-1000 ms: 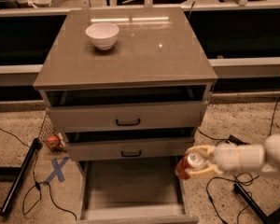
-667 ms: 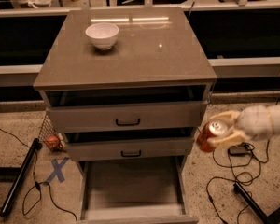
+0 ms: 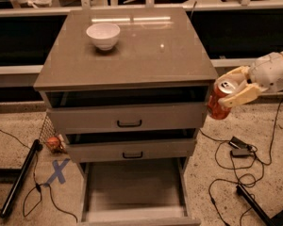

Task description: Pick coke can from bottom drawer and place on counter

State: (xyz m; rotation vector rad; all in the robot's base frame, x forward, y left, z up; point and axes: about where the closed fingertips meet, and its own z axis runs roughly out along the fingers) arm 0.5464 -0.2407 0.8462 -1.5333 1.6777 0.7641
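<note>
My gripper [image 3: 228, 92] is shut on the red coke can [image 3: 219, 103], held tilted in the air just right of the cabinet, level with the top drawer and slightly below the counter's edge. The counter [image 3: 146, 55] is the glossy grey-brown top slab. The bottom drawer [image 3: 134, 192] is pulled out towards me and its grey floor shows nothing on it.
A white bowl [image 3: 103, 36] stands at the counter's back left. Two upper drawers with black handles [image 3: 129, 123] sit slightly open. Cables and a small black box [image 3: 239, 147] lie on the floor at right. A black pole [image 3: 19, 178] and a blue X mark [image 3: 58, 170] are at left.
My gripper has lifted the coke can up and to the right, from beside the middle drawer's front to beside the top drawer, near counter height.
</note>
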